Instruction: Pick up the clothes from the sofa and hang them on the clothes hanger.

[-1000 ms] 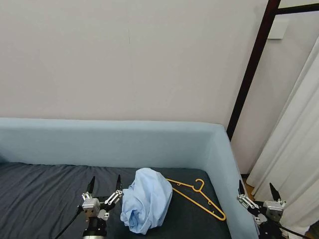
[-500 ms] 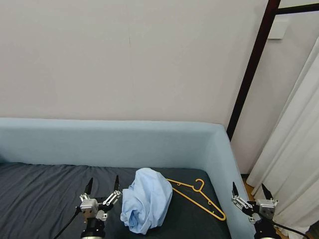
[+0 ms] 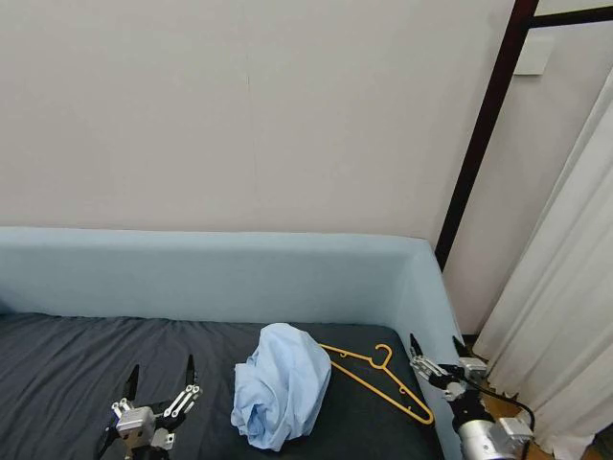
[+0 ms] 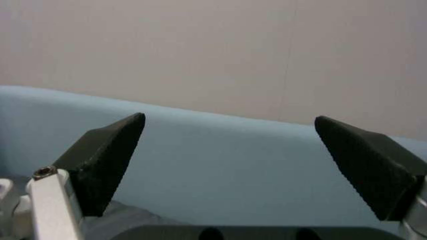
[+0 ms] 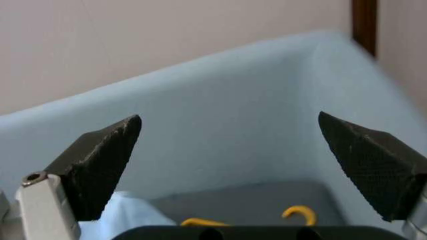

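Left tool (image 3: 160, 381): to the left of the clothes (image 3: 282, 385), near the bundle but apart from it, high over the dark seat cushion (image 3: 67, 359) of the sofa (image 3: 211, 273). Its two fingers stand spread and point upward, with nothing between them. The left wrist view shows the same tool (image 4: 230, 150) released, with the pale blue backrest (image 4: 220, 160) and the wall (image 4: 200, 50) beyond its dark tips.

Clothes: a light blue garment crumpled into one bundle, lying on the seat cushion in front of the backrest.

Clothes hanger (image 3: 378, 370): orange, lying flat on the cushion just to the right of the clothes. Its near end reaches the bundle's edge and its hook curls away from the bundle.

Right tool (image 3: 436, 347): to the right of the clothes, beyond the hanger, over the sofa's side arm. Its fingers are apart and it grips nothing. In the right wrist view the tool (image 5: 230, 150) is released. Between its tips lie the hanger's hook (image 5: 299, 212) and a corner of the clothes (image 5: 127, 220).

Farther right of the clothes stand a dark pole (image 3: 484, 125) and a white curtain (image 3: 565, 287).
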You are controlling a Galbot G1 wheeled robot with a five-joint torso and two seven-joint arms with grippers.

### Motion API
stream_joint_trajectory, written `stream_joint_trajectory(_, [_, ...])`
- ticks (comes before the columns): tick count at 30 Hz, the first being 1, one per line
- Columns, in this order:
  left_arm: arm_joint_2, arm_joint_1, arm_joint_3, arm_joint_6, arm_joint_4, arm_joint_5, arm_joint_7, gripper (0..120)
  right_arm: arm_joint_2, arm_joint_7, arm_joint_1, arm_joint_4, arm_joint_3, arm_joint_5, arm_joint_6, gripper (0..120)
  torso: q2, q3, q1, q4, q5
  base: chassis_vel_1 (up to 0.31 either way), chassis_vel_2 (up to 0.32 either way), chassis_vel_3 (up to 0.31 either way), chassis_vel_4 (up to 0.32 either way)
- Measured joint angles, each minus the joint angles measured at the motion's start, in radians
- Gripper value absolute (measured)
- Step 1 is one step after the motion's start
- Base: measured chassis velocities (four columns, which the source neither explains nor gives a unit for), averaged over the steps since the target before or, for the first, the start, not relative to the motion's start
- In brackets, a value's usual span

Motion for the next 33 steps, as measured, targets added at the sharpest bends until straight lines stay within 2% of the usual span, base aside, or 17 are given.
stream_joint_trajectory(3, [-0.004,0.02,-0.033,-0.025,-0.01,0.04,-0.005,100,-0.025,0.032,0.144,-0.067,-0.113,0.195,-0.066,100,0.0,0.0,0.0,-0.0001,-0.0002,0.0,0.0,0.0,0.0])
stream_joint_trajectory(8, [-0.01,0.024,-0.067,-0.028,0.012,0.085,-0.03,100,-0.01,0.042,0.263,-0.165,-0.237,0.275,-0.11,100,0.0,0.0,0.0,-0.0002,-0.0003,0.0,0.0,0.0,0.0])
stream_joint_trajectory(11, [-0.016,0.019,-0.077,-0.004,0.031,0.083,-0.065,100,0.031,0.056,0.348,-0.256,-0.345,0.316,-0.146,100,0.0,0.0,0.0,-0.0003,-0.0003,0.0,0.0,0.0,0.0])
stream_joint_trajectory(16, [-0.026,0.015,-0.087,0.012,0.047,0.08,-0.089,100,0.104,0.121,0.436,-0.332,-0.442,0.368,-0.229,100,0.0,0.0,0.0,0.0,-0.0004,0.0,0.0,0.0,0.0])
stream_joint_trajectory(26, [-0.02,0.01,-0.125,0.006,0.09,0.062,-0.103,100,0.207,0.194,0.512,-0.456,-0.502,0.365,-0.305,100,0.0,0.0,0.0,-0.0002,-0.0003,0.0,0.0,0.0,0.0])
stream_joint_trajectory(33, [-0.025,0.003,-0.122,0.005,0.1,0.065,-0.108,100,0.233,0.247,0.499,-0.446,-0.498,0.37,-0.359,99,0.0,0.0,0.0,-0.0002,-0.0001,0.0,0.0,0.0,0.0])
